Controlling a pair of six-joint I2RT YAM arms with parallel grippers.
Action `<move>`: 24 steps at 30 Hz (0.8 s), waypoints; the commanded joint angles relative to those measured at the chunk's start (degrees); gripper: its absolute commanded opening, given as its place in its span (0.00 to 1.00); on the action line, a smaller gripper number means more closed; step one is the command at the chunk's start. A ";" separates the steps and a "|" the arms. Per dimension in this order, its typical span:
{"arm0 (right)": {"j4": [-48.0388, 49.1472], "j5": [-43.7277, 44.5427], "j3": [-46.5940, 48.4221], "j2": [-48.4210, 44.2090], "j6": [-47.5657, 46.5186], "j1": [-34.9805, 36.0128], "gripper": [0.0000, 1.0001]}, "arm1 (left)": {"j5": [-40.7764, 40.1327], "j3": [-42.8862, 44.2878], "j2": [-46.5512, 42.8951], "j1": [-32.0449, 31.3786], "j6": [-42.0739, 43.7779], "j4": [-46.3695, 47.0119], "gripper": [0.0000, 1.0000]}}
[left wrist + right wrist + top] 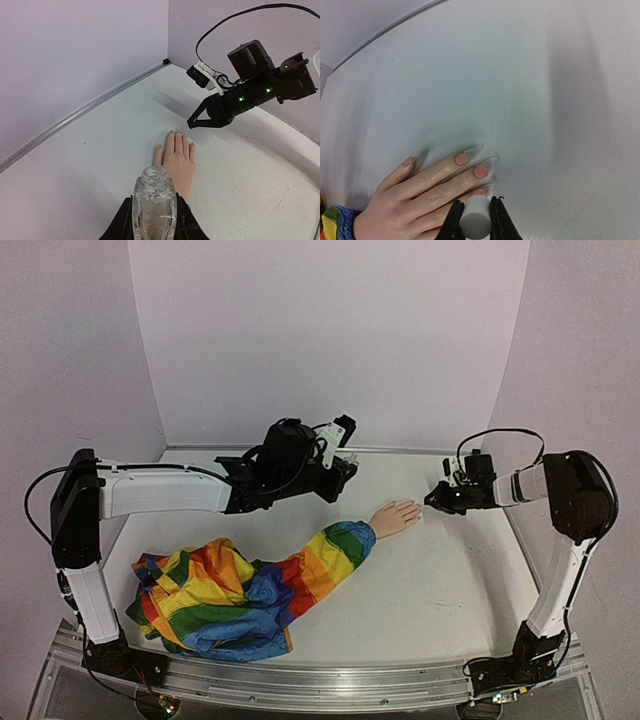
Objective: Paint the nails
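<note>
The pale mannequin hand [397, 516] lies flat on the white table, at the end of the rainbow-striped sleeve [230, 590]. Its nails [462, 159] carry long clear tips with pinkish patches at their bases. My right gripper [475, 216] is shut on a pale grey brush cap [475, 222], held just over the fingertips, beside the ring finger. In the left wrist view, the right gripper [192, 125] points down at the fingertips [179, 134]. My left gripper [154, 220] is shut on a small clear bottle [154, 200], held open-mouthed above the wrist of the hand [176, 162].
The sleeve bunches into a heap at the front left [200, 605]. Pale walls close in the table on the back [330, 340] and both sides. A metal rail [300, 680] runs along the near edge.
</note>
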 commanded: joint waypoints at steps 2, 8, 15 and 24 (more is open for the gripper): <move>1.01 -1.17 1.08 0.66 0.26 0.26 0.00 | 0.17 1.24 -3.01 -0.23 0.47 3.24 0.00; 1.20 -1.70 1.46 1.31 0.43 0.29 0.00 | 0.11 1.06 -3.14 -0.22 0.47 3.24 0.00; 1.42 -2.10 1.82 1.82 0.52 0.29 0.00 | 0.04 0.89 -3.19 -0.22 0.47 3.30 0.00; 1.44 -1.40 1.90 2.08 0.78 0.24 0.00 | -0.05 0.80 -3.36 -0.23 0.47 3.26 0.00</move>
